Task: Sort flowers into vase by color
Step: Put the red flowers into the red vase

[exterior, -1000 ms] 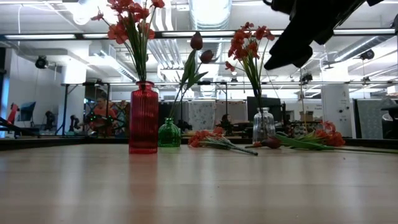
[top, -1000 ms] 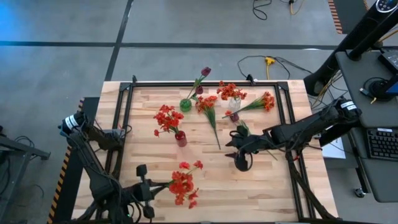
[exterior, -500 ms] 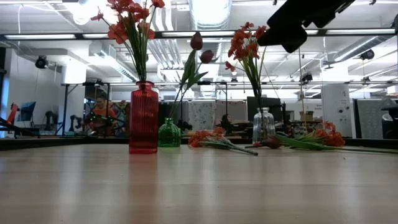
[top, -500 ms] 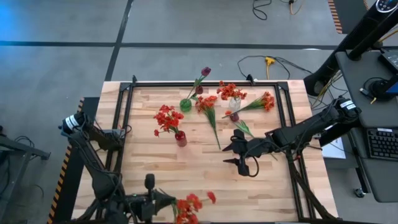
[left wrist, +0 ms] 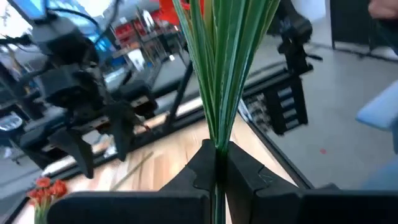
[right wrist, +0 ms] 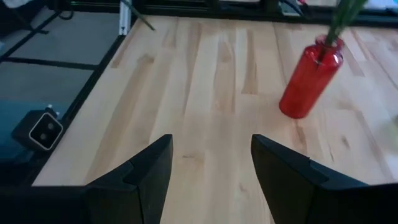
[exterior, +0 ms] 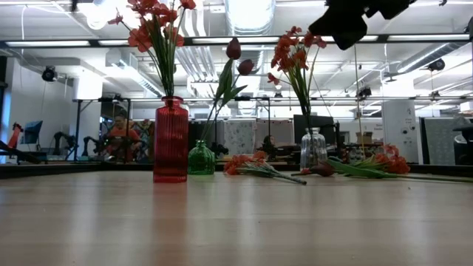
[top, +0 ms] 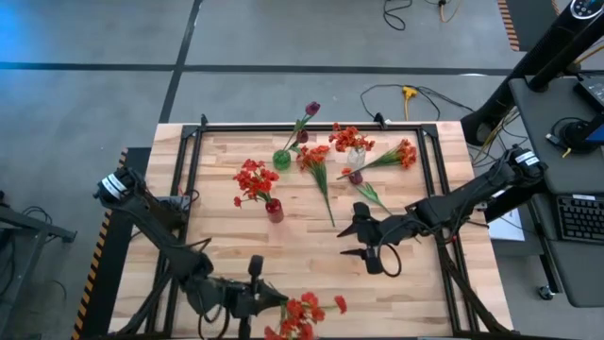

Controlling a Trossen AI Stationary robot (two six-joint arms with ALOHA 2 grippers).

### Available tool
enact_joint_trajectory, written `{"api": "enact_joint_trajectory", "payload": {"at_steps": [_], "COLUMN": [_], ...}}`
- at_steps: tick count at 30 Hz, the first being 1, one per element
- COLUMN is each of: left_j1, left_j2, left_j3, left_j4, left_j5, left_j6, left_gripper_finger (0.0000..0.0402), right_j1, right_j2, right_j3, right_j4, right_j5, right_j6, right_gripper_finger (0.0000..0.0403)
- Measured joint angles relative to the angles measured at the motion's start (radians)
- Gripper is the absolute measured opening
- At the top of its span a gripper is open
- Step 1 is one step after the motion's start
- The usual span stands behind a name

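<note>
Now, left gripper (left wrist: pixel 216 163): its two dark fingers (left wrist: pixel 249 177) are pressed together on the green stems of a red flower bunch (top: pixel 304 317), with no gap showing between them.
Held bunch: it sits at the table's near edge, about 6 o'clock from the red vase (top: pixel 275 211); the stems run out from the fingers toward 3 o'clock in the high view, blooms at the far end, long axis roughly along the table's front edge.
Right gripper (right wrist: pixel 210 163): its fingers (right wrist: pixel 281 168) stand wide apart with only bare wood between them; it holds nothing and hangs over the table (top: pixel 425 283) right of centre.
Red vase from the right wrist: upright, well apart from the spread fingers, green stems rising out of its neck.
Red vase contents: a cluster of red blooms (top: pixel 253 178), leaning toward 10 o'clock from the vase.
Green vase (top: pixel 281 159): holds a dark purple bud (top: pixel 312 109) on a stem slanting toward 1 o'clock.
Clear vase (top: pixel 356 156): carries orange-red blooms (top: pixel 348 138).
Loose stems: one orange-red stem (top: pixel 315 159) lies flat between the green and clear vases, blooms at 12 o'clock, leaves trailing to 6; another (top: pixel 405 153) lies at 3 o'clock of the clear vase, blooms outward.
Loose purple bud (top: pixel 356 177): lies just at 6 o'clock of the clear vase, its leaves running toward the right gripper.
</note>
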Motion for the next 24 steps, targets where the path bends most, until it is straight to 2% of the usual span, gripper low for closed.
{"api": "enact_joint_trajectory", "payload": {"at_steps": [7,10,13,19,24], "left_j1": [0.029,0.037,0.038,0.034,0.035], "left_j2": [-0.001,-0.001,0.007,0.023,0.027], "left_j3": [-0.21,-0.274,-0.305,-0.345,-0.368], "left_j4": [0.429,0.547,0.588,0.567,0.569], "left_j5": [-0.012,-0.015,-0.014,-0.003,-0.029], "left_j6": [0.036,0.031,0.031,0.021,0.01], "left_gripper_finger": [0.0001,0.0001,0.0001,0.0001,0.0001], "right_j1": [0.012,0.017,0.018,0.018,0.017], "right_j2": [0.01,0.042,0.1,0.268,0.416], "right_j3": [-0.01,-0.016,-0.016,-0.016,-0.016], "right_j4": [0.205,0.293,0.378,0.644,0.902], "right_j5": [-0.001,-0.001,-0.007,-0.011,-0.073], "right_j6": [-0.153,-0.209,-0.261,-0.393,-0.475], "right_gripper_finger": [0.0209,0.0209,0.0209,0.0209,0.0209]}}
